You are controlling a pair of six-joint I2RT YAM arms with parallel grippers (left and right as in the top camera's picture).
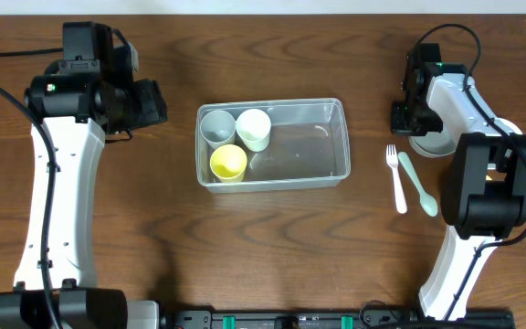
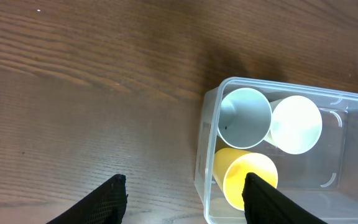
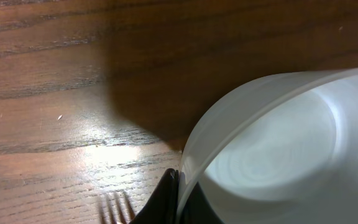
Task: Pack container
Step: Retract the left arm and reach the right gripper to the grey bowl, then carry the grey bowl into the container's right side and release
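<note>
**While the right fingers clamped a bowl rim, the left pair hung spread beside the tub**

As we read the overhead view, the container point(image 1: 334, 106) lay flat near the middle of the table point(image 1: 272, 265), between the two arms, with its long side running left to right. Three cups stood upright, bunched at its left end. A grey cup point(image 1: 216, 126) and a white cup point(image 1: 255, 128) touched each other, and a yellow cup point(image 1: 228, 163) sat against both on the arm-base side.

We logged the left gripper point(image 2: 185, 200) as released. Its two black fingers point(image 2: 112, 200) sat far apart at the bottom of the left wrist view. Bare wood, the container's near corner and part of the yellow cup showed between them, and they touched nothing. The gripper hovered over the table just left of the tub.

We noted the right gripper point(image 3: 180, 190) clamped on the rim of a translucent white bowl point(image 3: 278, 143). Dark finger ends showed on either side of the thin wall, pressed to it. The bowl sat well to the right of the container.

A white fork point(image 1: 395, 175) and a pale green spoon point(image 1: 419, 185) lay side by side near the bowl without touching. The fork's tines showed near the fingers at the bottom edge of the right wrist view.
</note>
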